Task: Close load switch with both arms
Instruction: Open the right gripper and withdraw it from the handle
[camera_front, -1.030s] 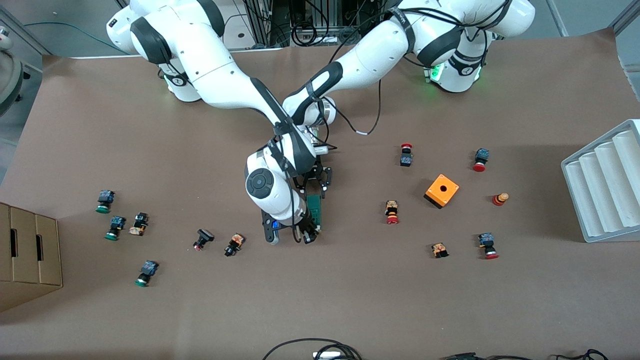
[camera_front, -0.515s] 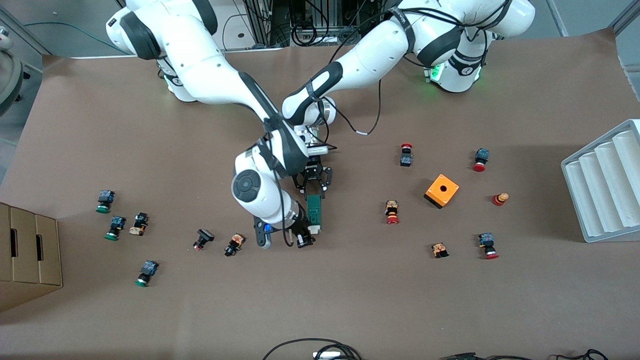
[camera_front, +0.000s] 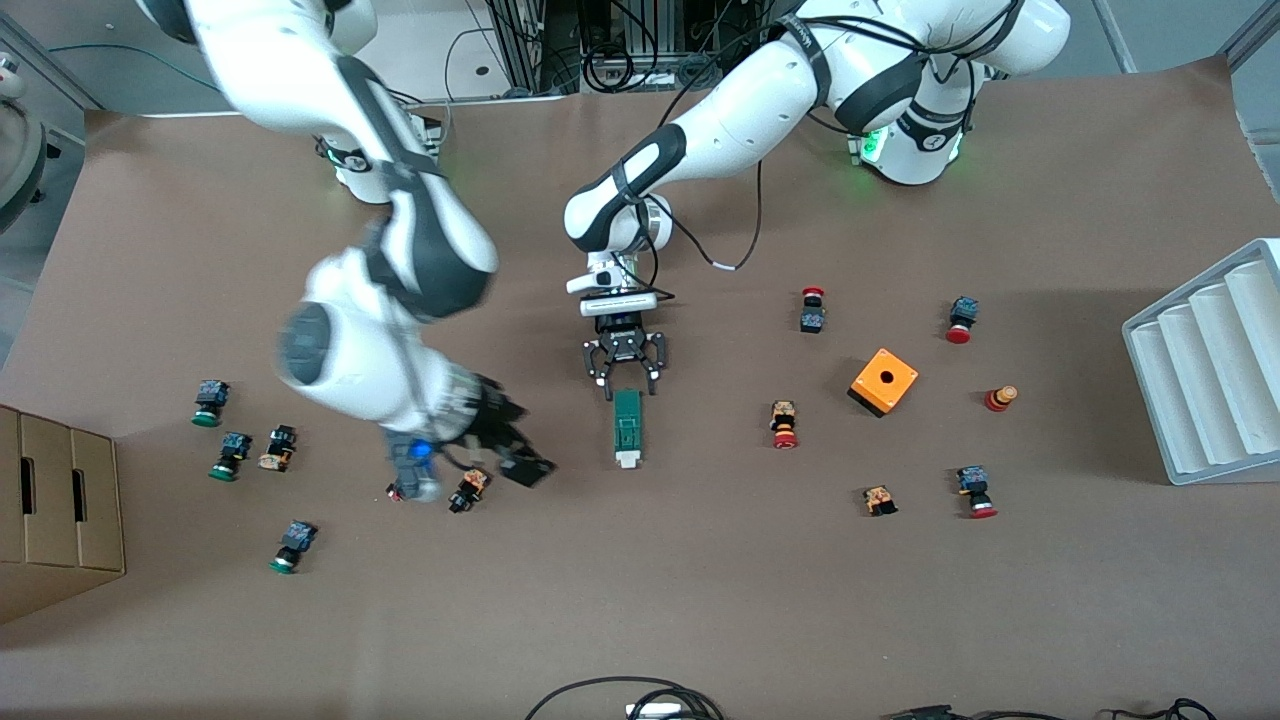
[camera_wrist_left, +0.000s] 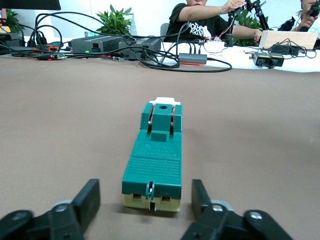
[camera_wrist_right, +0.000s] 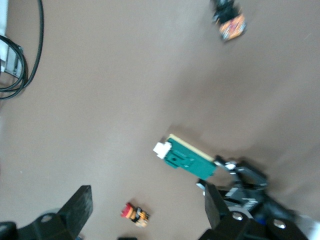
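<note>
The load switch (camera_front: 627, 428) lay flat on the brown table (camera_front: 700, 600), near the table's middle, its long axis running toward the front camera and its small white handle piece at the end nearer that camera. Nothing gripped it.

The left gripper (camera_front: 626, 375) stood low at the switch's end farther from the front camera. Its jaws were apart, one black finger (camera_wrist_left: 85, 202) on each side of that end, and in the left wrist view a gap of bare table showed between each finger and the green body (camera_wrist_left: 155, 160). The switch therefore sat just in front of the open jaws, lined up with the space between them, not clamped.

The right gripper (camera_front: 510, 450) was up in the air and blurred, toward the right arm's end of the table, over a small orange and black push button (camera_front: 468, 489). Its fingers were spread wide and held nothing. In the right wrist view the switch (camera_wrist_right: 186, 160) appeared well apart from the right gripper's own fingers (camera_wrist_right: 77, 207), with the left gripper (camera_wrist_right: 235, 172) at the switch's end away from the white handle piece.

An orange cube box (camera_front: 884, 382) with a round hole stood toward the left arm's end of the table, among scattered red-capped buttons.
</note>
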